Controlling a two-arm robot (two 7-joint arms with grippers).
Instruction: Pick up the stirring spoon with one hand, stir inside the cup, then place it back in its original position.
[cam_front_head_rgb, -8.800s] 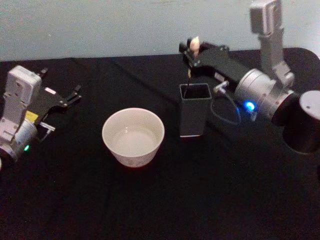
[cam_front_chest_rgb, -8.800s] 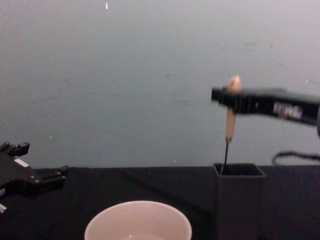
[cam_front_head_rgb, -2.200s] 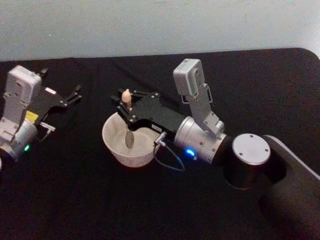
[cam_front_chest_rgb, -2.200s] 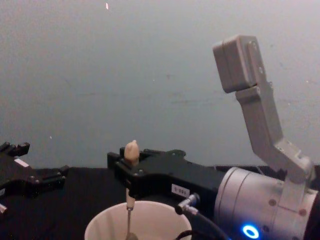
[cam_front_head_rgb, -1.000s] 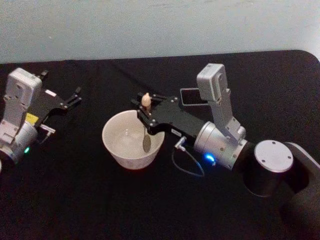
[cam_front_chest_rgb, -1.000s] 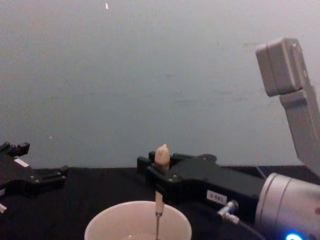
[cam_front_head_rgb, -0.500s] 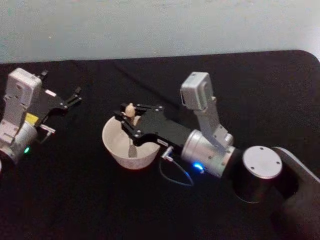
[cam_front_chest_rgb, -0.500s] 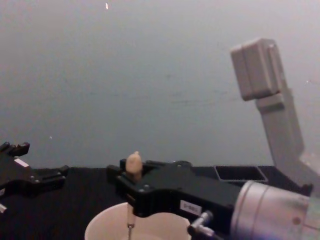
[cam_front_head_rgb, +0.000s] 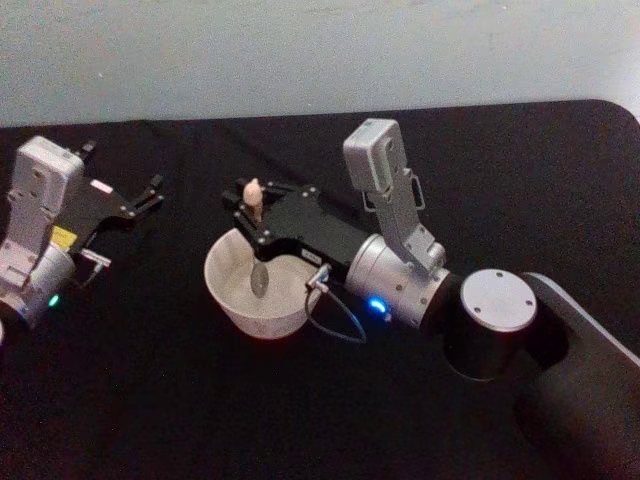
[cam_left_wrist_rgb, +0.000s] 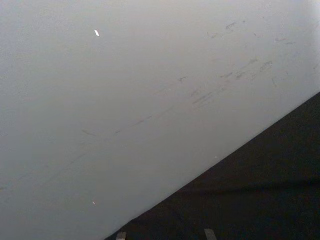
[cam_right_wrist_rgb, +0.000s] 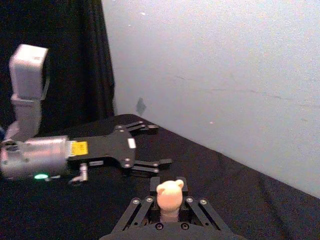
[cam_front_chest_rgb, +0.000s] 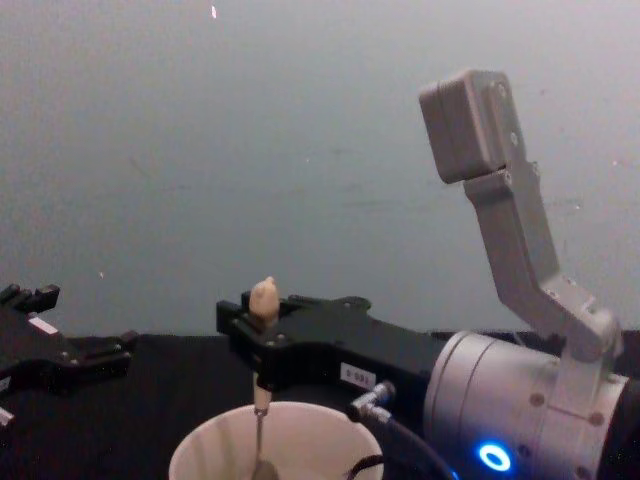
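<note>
- Right gripper sat over the cup, the arm reaching in from about 4 o'clock of the cup. Its fingers were closed tight on the pale knobbed handle of the stirring spoon, and nothing else was in the grasp.
- The spoon hung close to upright. Knob stood above the fingers, thin shaft ran straight down, small bowl sat below the rim inside the cup. It was near the middle, a touch toward 9 o'clock in the chest view.
- Could not tell whether the spoon's bowl touched the cup floor.
- The cup stood upright on the black table, with the gripper body crossing its rim on the 3 o'clock side.
- Left gripper was parked at about 10 o'clock of the cup, well apart from it, with fingers spread wide and holding nothing.
- Progress, as judged:
  - The pick-up was done, since the spoon was in hand and clear of its holder box.
  - The stirring step was the one in hand, with the spoon's bowl down in the cup.
  - How much of the stirring was finished could not be read from this moment.
- Left to do: finish the stir, lift the spoon clear of the rim, carry it to the holder box, lower it in shaft first and release.
</note>
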